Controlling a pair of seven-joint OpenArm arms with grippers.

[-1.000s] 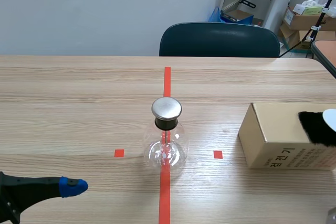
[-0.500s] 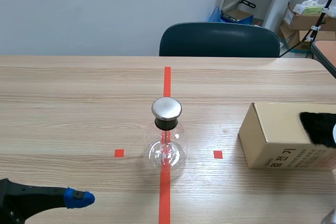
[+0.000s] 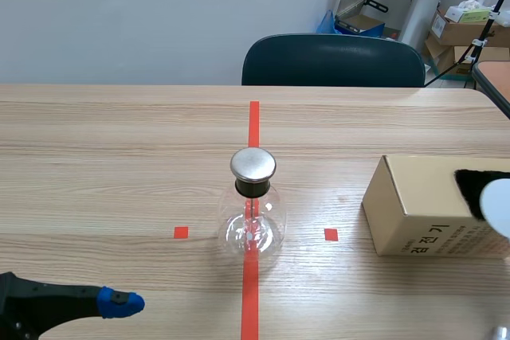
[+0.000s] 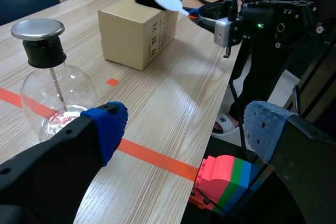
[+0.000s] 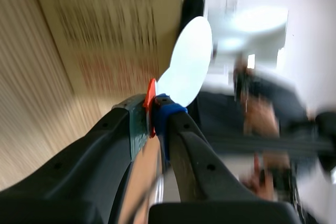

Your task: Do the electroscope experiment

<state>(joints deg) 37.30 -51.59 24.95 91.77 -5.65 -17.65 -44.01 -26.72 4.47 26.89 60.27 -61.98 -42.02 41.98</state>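
Over the box (image 3: 422, 205), a paddle (image 5: 186, 61) is pinched by the right gripper (image 5: 155, 111) beside the fur (image 3: 474, 185) | step judged: charging | flask (image 3: 253, 212) on centre tape, to be approached next | left gripper (image 4: 186, 127) spread, idle.

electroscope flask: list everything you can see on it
The electroscope is a clear, round glass flask standing upright on the table, over the orange-red tape line. A black collar closes its neck, topped by a flat silvery disc. A thin rod runs down from the collar into the bulb. Only the table touches it.
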